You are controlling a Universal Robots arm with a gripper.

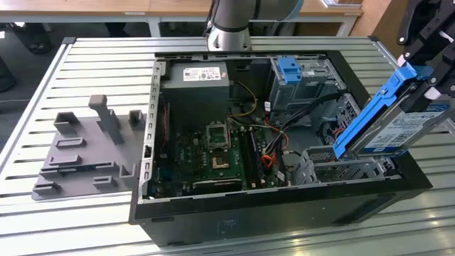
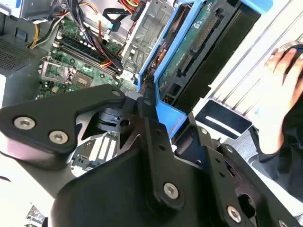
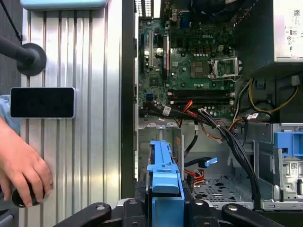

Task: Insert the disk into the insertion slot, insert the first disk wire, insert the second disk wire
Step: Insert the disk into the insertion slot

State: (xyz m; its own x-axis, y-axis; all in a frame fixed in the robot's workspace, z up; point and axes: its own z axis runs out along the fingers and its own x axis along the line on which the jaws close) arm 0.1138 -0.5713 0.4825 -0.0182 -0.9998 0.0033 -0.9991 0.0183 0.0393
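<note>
since the disk [image 1: 398,120] isn't seated in the slot [image 1: 344,165] yet, i'd call step one maybe halfway at best. the gripper [image 3: 164,205] is clamped tight on the disk's blue frame. the disk hangs steeply tilted, low end right at the slot's top edge, the rest poking up well above the slot. can't tell if it's actually touching the metal there.

neither wire looks plugged in. in the second wrist view the disk's connector edge looks bare, and a bundle of black and orange cables [image 3: 222,132] lies loose just beside the slot. i'd guess those are the likeliest snag, since they run close to the slot's open side.

other stuff: the taller grey cage with the blue tab [image 1: 295,80] sits next to the slot along the same wall of the case [image 1: 284,194]. the motherboard [image 1: 213,152] is further from the slot. a grey plastic fixture [image 1: 85,149] sits well apart from the slot, outside the case. a person's hand [image 3: 21,172] rests on the slatted table [image 3: 94,94], also well away from the slot, near a small black device [image 3: 42,101].
</note>
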